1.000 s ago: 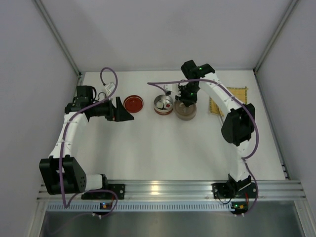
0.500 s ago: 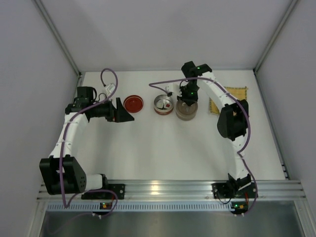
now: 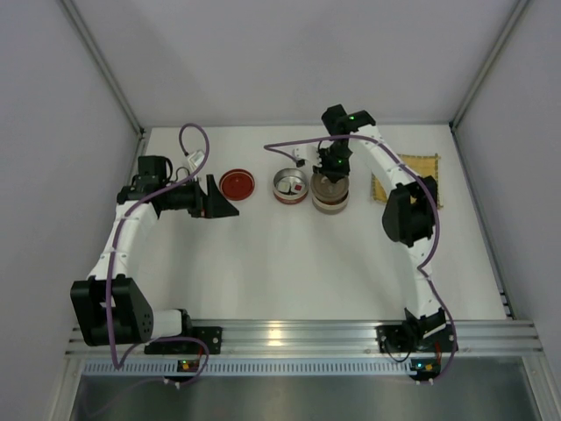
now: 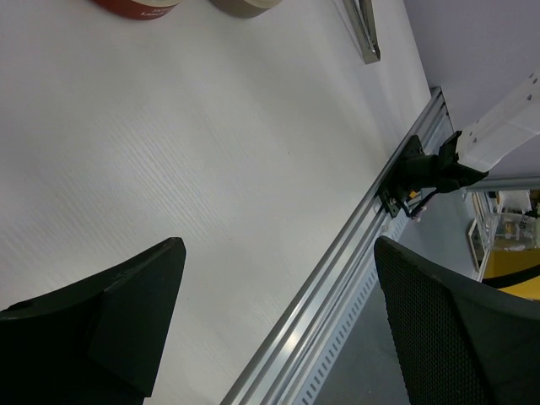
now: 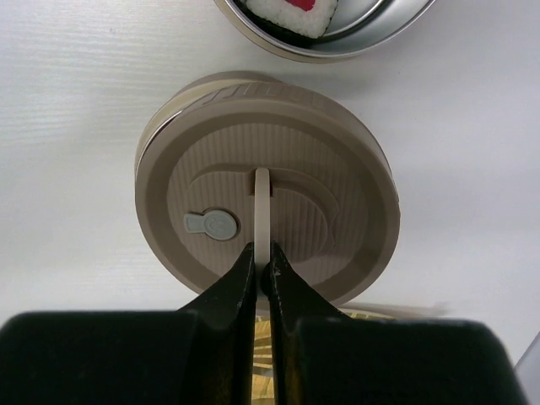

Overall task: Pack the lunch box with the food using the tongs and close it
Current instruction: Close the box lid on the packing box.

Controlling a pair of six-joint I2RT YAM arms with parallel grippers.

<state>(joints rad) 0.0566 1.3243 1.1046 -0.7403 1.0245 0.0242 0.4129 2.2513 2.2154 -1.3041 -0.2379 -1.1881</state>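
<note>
Overhead, the right end effector [image 3: 331,168] hangs over a round beige lid [image 5: 325,228] at the far middle of the bench [image 3: 280,263]. Its fingers [image 5: 232,287] are pressed nearly together, pinching the thin upright handle strip [image 5: 262,198] at the lid's centre. The lid lies on a beige round container [image 3: 330,203] of the same width; whether it is fully seated cannot be told. Touching or just left of it stands an open silver tin [image 3: 282,186] holding the food [image 5: 291,10], two pieces, one of them white-and-dark with a red centre. A red lid [image 3: 237,184] lies further left, and a yellow woven mat [image 3: 427,165] lies to the right, partly under the right arm. The left end effector [image 4: 278,253] is spread wide and holds nothing, hovering over bare bench just left of the red lid.
</note>
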